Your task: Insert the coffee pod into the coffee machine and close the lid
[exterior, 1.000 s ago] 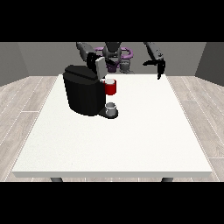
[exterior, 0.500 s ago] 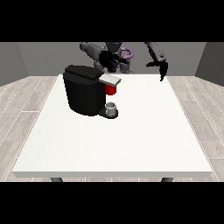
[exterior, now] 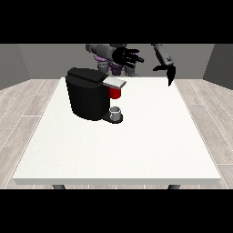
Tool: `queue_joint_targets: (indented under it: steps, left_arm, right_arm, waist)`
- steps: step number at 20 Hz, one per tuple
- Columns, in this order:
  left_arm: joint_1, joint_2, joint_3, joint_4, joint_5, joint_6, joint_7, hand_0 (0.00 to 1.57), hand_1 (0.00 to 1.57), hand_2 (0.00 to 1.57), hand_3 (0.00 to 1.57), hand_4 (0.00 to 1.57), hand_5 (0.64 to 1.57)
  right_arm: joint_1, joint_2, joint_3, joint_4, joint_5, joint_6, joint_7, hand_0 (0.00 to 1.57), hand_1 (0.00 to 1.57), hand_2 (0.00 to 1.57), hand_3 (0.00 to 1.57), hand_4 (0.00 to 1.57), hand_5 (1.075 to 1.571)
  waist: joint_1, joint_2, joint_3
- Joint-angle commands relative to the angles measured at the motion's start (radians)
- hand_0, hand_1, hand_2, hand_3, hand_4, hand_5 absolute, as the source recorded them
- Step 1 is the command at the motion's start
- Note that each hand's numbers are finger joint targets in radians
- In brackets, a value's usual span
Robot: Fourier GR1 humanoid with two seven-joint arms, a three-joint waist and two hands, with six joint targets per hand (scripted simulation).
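White bench point(exterior: 136, 150), robot at its far edge, arms reaching over toward the camera.

Coffee machine point(exterior: 88, 93): black, boxy, upright on the bench toward the far-left corner, set in a little from the left edge. Grey lid point(exterior: 113, 82) lies flat across the brew head, which juts out to the view's right of the body. Under the lid a red part point(exterior: 115, 93) shows (the coffee pod or its holder, cannot tell which). Below that, a small grey cup point(exterior: 116, 111) stands on the machine's black base, on the side nearer the bench's middle.

Hand at the view's left point(exterior: 124, 56): raised above the far edge, up and to the right of the lid, clear of the machine. Fingers point(exterior: 136, 58) spread wide and straight, pointing toward the view's right. Holding nothing that can be seen.

Hand at the view's right point(exterior: 167, 69): raised above the far-right part of the bench, well apart from the machine. Fingers hang downward, relaxed, not curled round anything; thumb sticks out toward the view's left.

Both hands are off the bench surface. 1 machine and 1 cup are the only things standing on it.
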Motion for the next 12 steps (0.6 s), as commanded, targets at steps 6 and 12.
queue_joint_targets:
  steps: [6, 12]
  left_arm:
    - [0.018, -0.047, -0.034, 0.063, -0.024, 0.021, -0.052, 0.00, 0.00, 0.00, 0.00, 0.37, 1.571]
    - [0.031, -0.007, -0.038, 0.062, -0.019, -0.033, -0.059, 0.00, 0.00, 0.00, 0.00, 0.17, 1.571]
  right_arm:
    - [0.119, 0.009, 0.201, -0.016, -0.090, 0.012, -0.036, 0.00, 0.00, 0.00, 0.00, 0.49, 1.571]
    - [0.260, 0.009, 0.331, -0.081, -0.203, 0.088, -0.192, 0.00, 0.00, 0.00, 0.00, 0.46, 1.571]
  waist:
    - [-0.001, -0.066, -0.0003]
    - [0.015, -0.053, 0.0002]
